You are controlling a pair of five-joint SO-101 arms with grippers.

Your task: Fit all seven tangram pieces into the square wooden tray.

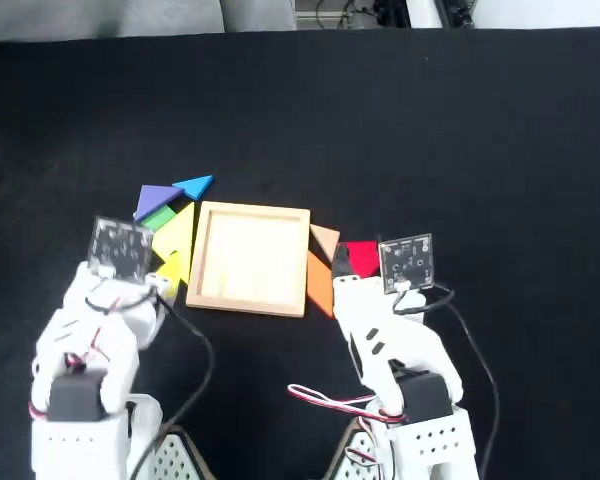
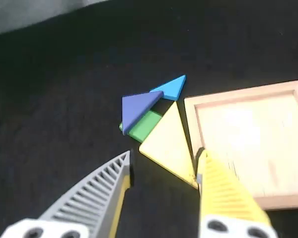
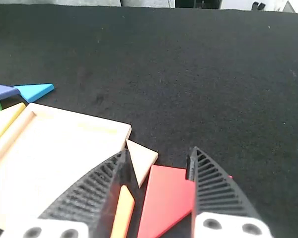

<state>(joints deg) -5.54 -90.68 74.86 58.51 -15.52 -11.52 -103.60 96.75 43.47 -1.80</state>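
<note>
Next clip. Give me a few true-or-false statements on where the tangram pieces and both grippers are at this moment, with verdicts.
1. The wooden tray holds no pieces. True.
2. The red piece lies on the tray's left beside the yellow triangle. False: it lies on the tray's right, by the right gripper.
3. The left gripper is open over the yellow triangle. True.
4. The right gripper is shut on the tan triangle. False: it is open, and the tan triangle lies on the table.

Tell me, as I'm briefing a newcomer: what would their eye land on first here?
The pale wooden tray, empty, sits mid-table on the black cloth. Bright pieces crowd its two sides: a yellow triangle, purple triangle and blue triangle by the open left gripper, a red piece and orange piece by the open right gripper.
</note>
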